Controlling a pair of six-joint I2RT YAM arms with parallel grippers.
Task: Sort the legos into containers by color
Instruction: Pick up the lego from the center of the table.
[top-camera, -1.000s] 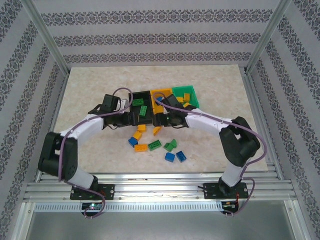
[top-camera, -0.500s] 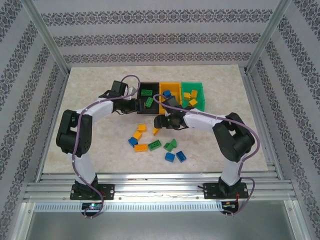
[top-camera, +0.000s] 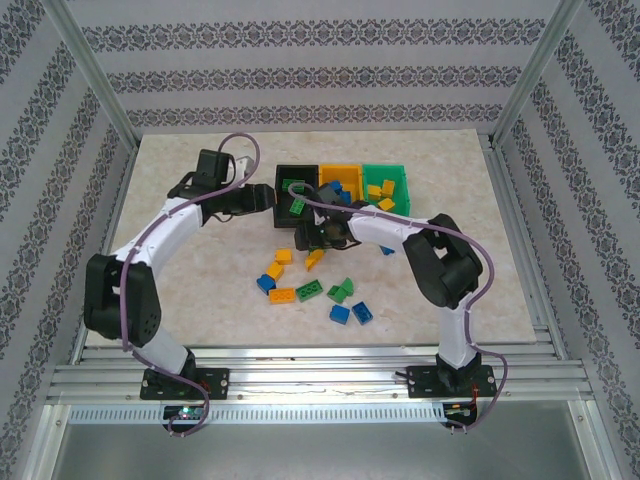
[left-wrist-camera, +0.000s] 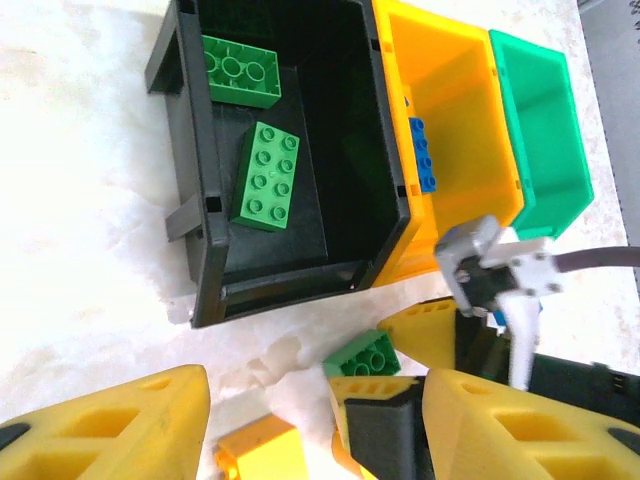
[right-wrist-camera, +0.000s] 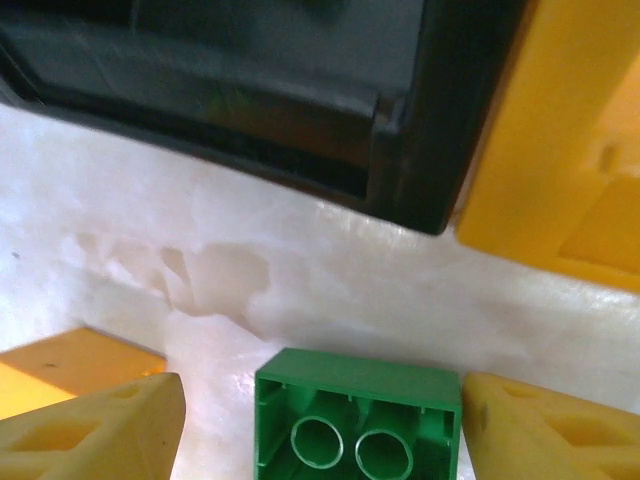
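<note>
Right gripper: the jaws are held apart on both sides of the green brick. One finger is almost at its side and a gap is left at the other, so no grip is made.
Left gripper: the jaws are spread wide and nothing is held. It is held high beside the black bin, over some bricks on the tabletop.
Place of the green brick: on the tabletop, just before the near corner of the black bin, where the orange-yellow bin is joined to it. This is in the far half, about midway between the left and right edges.
Look of the green brick: small, chunky and glossy. It is turned over, so two round tubes of the hollow underside are seen and the studs are hidden.
Reason for the pose: the fingers seem to be set square to two opposite walls, so that the brick can be taken evenly.
Bins: three are set side by side, the green bin at the right. Two green pieces are lying in the black one and a blue piece in the orange-yellow one, so black is judged to be the place for green.
Loose bricks: about ten are scattered toward the near edge, not yet sorted.
</note>
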